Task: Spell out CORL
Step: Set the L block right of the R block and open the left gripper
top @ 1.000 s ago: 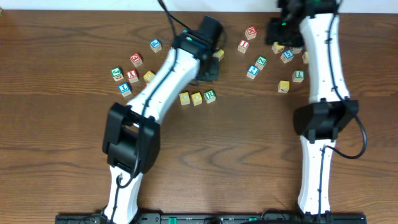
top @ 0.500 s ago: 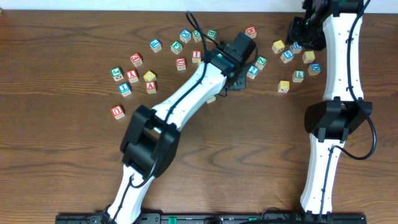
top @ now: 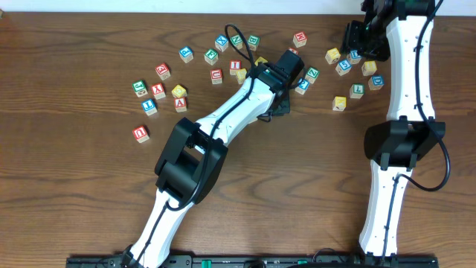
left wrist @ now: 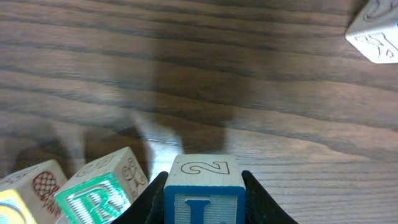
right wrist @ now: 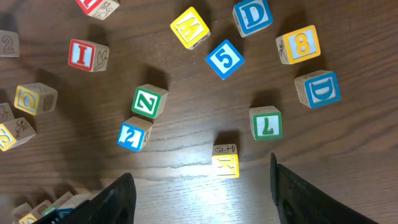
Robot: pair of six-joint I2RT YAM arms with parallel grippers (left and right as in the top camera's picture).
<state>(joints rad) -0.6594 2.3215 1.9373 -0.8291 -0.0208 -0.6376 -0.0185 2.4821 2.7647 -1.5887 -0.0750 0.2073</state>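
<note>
In the left wrist view my left gripper (left wrist: 204,186) is shut on the blue L cube (left wrist: 204,208), low over the wood. The green R cube (left wrist: 93,200) sits just left of it, slightly turned, with a small gap. A yellowish cube (left wrist: 22,198) sits left of the R, cut off by the frame edge. In the overhead view the left arm (top: 253,93) covers this row. My right gripper (right wrist: 202,199) is open and empty, high above the loose cubes, and shows at the far right in the overhead view (top: 355,41).
Loose cubes lie under the right gripper: a yellow cube (right wrist: 225,160), green L (right wrist: 265,122), blue 2 (right wrist: 134,134), green Z (right wrist: 149,101) and blue 5 (right wrist: 224,59). More cubes are scattered at the far left (top: 158,91) and far middle (top: 216,76).
The left arm swung right and now covers the row of three cubes that lay open a second ago. The right arm pulled back to the far right. Little moved in the last half second.
</note>
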